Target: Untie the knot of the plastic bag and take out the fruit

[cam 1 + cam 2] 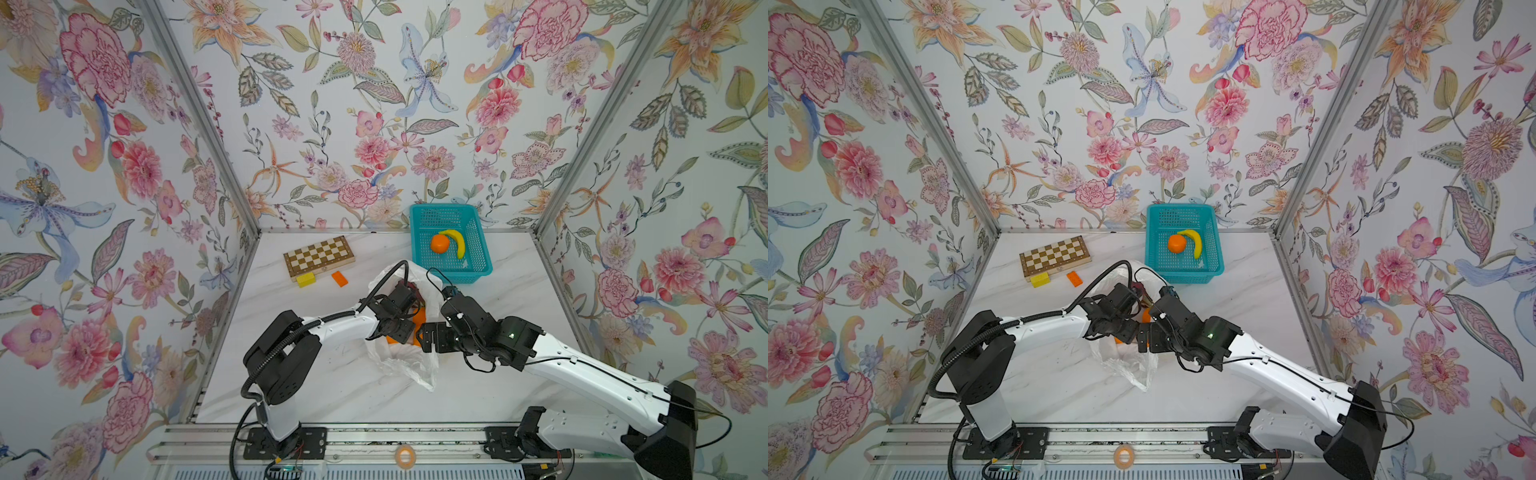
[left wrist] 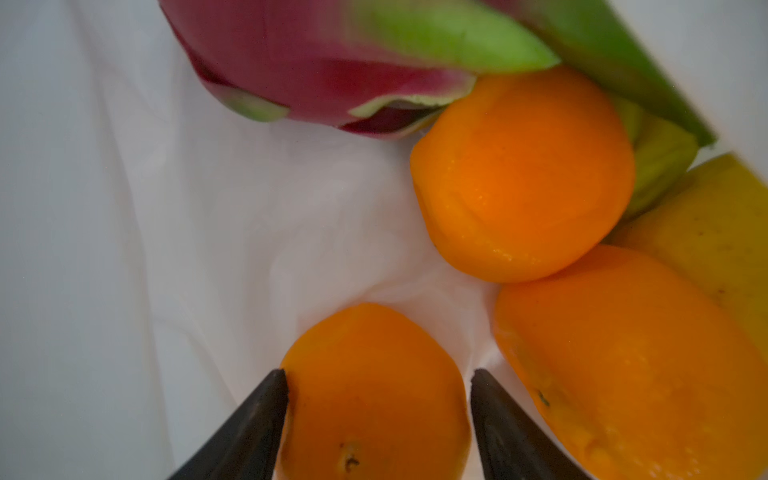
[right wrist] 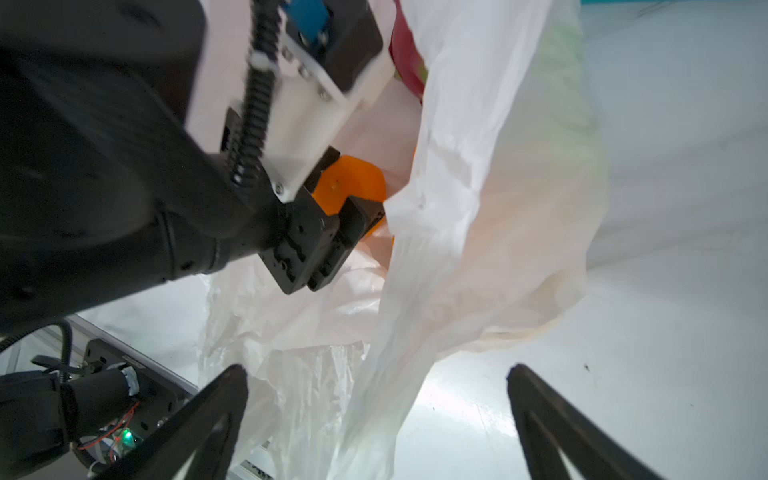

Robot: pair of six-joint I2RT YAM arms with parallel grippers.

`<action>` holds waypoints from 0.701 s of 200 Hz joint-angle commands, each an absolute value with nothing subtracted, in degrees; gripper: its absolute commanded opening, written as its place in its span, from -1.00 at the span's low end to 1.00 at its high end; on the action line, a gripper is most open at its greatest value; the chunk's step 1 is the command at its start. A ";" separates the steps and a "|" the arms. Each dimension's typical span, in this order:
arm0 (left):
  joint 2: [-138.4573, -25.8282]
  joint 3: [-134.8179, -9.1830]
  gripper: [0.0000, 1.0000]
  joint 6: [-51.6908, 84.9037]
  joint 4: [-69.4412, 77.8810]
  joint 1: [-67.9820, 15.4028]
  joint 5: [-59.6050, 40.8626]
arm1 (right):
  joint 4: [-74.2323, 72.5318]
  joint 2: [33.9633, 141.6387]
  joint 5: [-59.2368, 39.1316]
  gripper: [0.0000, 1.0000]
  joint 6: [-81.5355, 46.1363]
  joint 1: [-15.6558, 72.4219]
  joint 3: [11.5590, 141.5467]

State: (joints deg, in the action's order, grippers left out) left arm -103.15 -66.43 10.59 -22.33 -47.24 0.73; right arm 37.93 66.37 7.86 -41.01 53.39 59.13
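The plastic bag [image 1: 409, 363] [image 1: 1129, 368] lies open in the middle of the table; no knot shows. My left gripper [image 2: 380, 372] [image 1: 395, 330] is inside the bag's mouth. It is closing on an orange [image 2: 370, 415] [image 3: 349, 183], with a finger at each side. Beyond it lie the dragon fruit [image 2: 311, 62], two more oranges [image 2: 523, 174] [image 2: 631, 361] and a yellow fruit [image 2: 715, 232]. My right gripper [image 3: 378, 370] [image 1: 426, 336] stands wide open just beside the bag [image 3: 498, 208]. A loose fold of plastic hangs between its fingers, ungripped.
A teal basket [image 1: 478, 249] at the back holds an orange [image 1: 439, 243] and a banana [image 1: 457, 243]. A chessboard [image 1: 319, 255], a yellow block [image 1: 305, 279] and an orange block [image 1: 340, 278] lie at the back left. A tape roll [image 1: 405, 456] sits on the front rail.
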 commanded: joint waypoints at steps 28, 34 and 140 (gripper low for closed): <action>-105.95 -67.63 0.35 10.10 -25.99 -46.81 2.01 | 38.54 64.92 9.25 0.98 -40.33 51.60 64.82; -106.00 -67.52 0.33 10.19 -26.01 -46.82 1.93 | 38.43 65.00 9.03 0.98 -40.27 51.45 65.12; -96.46 -62.46 0.07 12.30 -22.18 -46.45 1.38 | 30.34 62.98 -1.47 0.98 -45.98 42.69 62.81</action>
